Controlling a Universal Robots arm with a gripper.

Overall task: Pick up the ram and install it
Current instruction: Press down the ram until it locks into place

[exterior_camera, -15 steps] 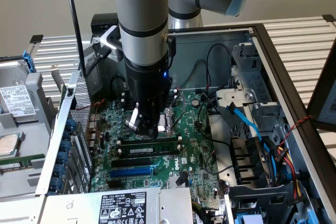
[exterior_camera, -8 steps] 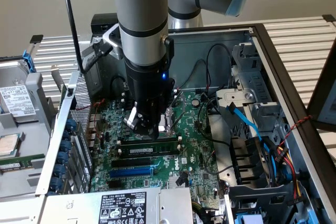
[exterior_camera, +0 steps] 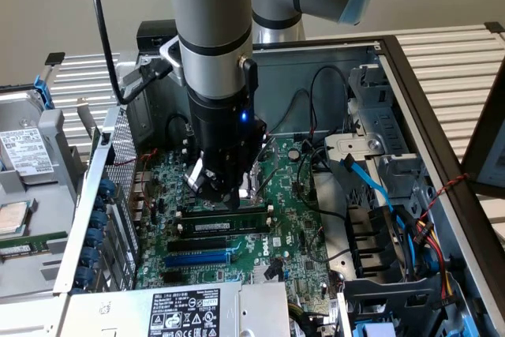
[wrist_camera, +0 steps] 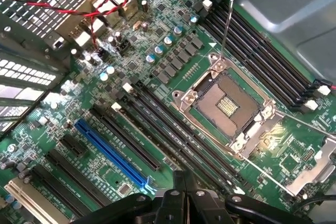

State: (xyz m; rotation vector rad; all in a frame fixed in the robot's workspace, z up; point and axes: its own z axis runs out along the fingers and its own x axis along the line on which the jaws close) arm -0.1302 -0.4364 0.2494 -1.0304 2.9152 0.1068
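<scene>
Gripper (exterior_camera: 223, 193) of the arm, jaws closed with nothing seen between them, poised low over the motherboard (exterior_camera: 296, 226) inside the open computer case (exterior_camera: 410, 76). Ram (exterior_camera: 252, 212), a long dark-green stick, apparently on edge in a black slot just at six o'clock of the gripper in the exterior view, with the blue expansion slot (exterior_camera: 197, 258) farther toward six o'clock. Wrist view: closed gripper (wrist_camera: 181, 195), blue expansion slot (wrist_camera: 110, 153) and bare processor socket (wrist_camera: 228, 103).

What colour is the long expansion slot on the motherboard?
Blue; the expansion slot shows best in the wrist view.
</scene>
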